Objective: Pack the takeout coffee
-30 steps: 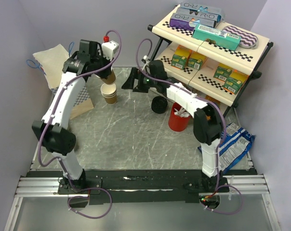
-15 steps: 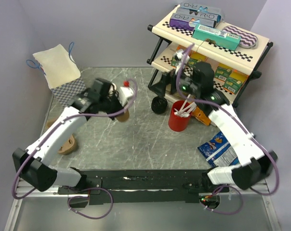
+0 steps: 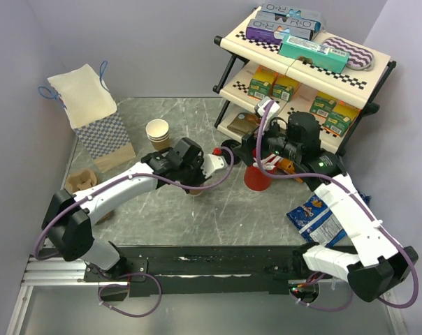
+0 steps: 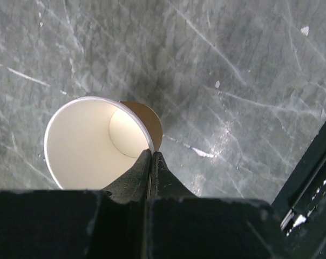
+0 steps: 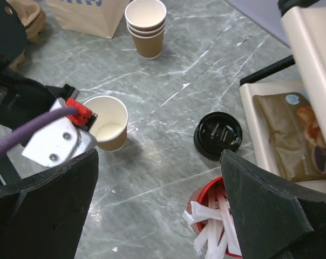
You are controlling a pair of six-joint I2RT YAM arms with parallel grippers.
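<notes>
- The paper bag (image 3: pixel 99 132) stands at 10 o'clock on the worktop (image 3: pixel 197 216) with its mouth up. Nothing shows inside it, so I judge that packing is not yet begun.
- A stack of spare cups (image 3: pixel 158 132) sits at the bag's 3 o'clock, just beside it.
- The left pincer (image 4: pixel 152 162) is pinched tight on the rim of a lidless cup (image 4: pixel 87 140) at mid-worktop. The cup is empty and white inside. Only the wrist views show this grip, because from above the arm covers the cup.
- Takeout coffee: no lidded cup shows in any view. One black lid (image 5: pixel 218 135) lies flat on the worktop at 1 to 2 o'clock from the held cup, well apart from it. Only the right wrist view shows it plainly.
- The right pincer (image 5: pixel 158 162) stands wide and holds nothing, hanging above the lid and the red cup of stirrers.
- The red cup of stirrers (image 5: pixel 211 221) sits at 4 o'clock from the lid, near it.
- Left to do, as I judge it: lidding, then bagging both coffees.
</notes>
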